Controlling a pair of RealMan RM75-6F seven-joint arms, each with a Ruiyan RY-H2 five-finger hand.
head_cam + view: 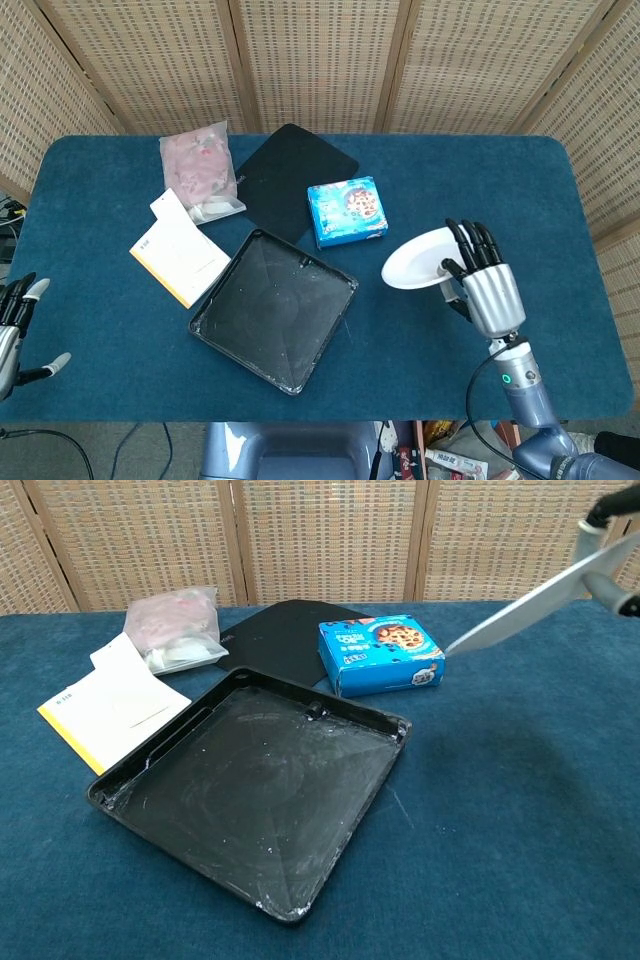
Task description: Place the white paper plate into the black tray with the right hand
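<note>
My right hand (482,275) holds the white paper plate (415,259) by its right edge, lifted well above the blue table and tilted down to the left. In the chest view the plate (540,598) slants across the upper right, with the hand (612,510) partly cut off at the corner. The black tray (273,309) lies flat left of the plate, near the table's front middle; its scuffed inside (250,780) holds nothing. My left hand (14,325) hangs off the table's left edge, fingers apart, holding nothing.
A blue cookie box (346,211) stands just behind the tray, just left of the plate's left tip in the chest view. A black mat (290,175), a pink bag (200,167) and a yellow-edged booklet (180,257) lie at the back left. Wicker screens close off the back.
</note>
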